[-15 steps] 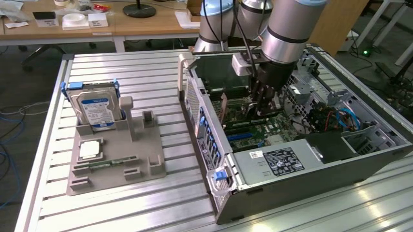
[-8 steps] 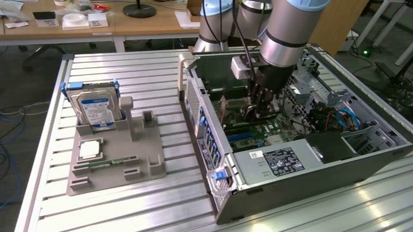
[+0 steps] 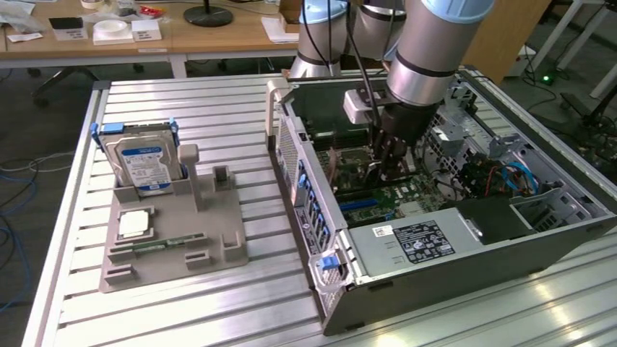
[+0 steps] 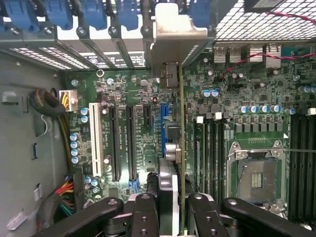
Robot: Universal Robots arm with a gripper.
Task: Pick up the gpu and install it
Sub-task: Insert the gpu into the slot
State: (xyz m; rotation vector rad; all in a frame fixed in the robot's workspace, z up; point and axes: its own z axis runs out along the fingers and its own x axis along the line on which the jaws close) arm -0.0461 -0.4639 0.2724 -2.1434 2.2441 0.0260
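the wrist view looks along the gpu [image 4: 170,148], upright and edge-on over the motherboard [image 4: 133,89], clamped between the gripper's [image 4: 173,215] black fingers [image 4: 145,210]. its silver bracket [image 4: 180,29] meets the row of blue clips [image 4: 94,12], and the card runs just beside the blue slot [image 4: 164,116]; whether it is seated i cannot tell. the exterior view gives the setting: the arm [image 3: 424,58] reaches into the open computer case [image 3: 434,275] on the slatted table [image 3: 193,108], its wrist standing in front of the card. the hard drive [image 3: 144,163] and memory stick [image 3: 159,246] sit in a grey holder [image 3: 173,267], well apart on the exterior view's left.
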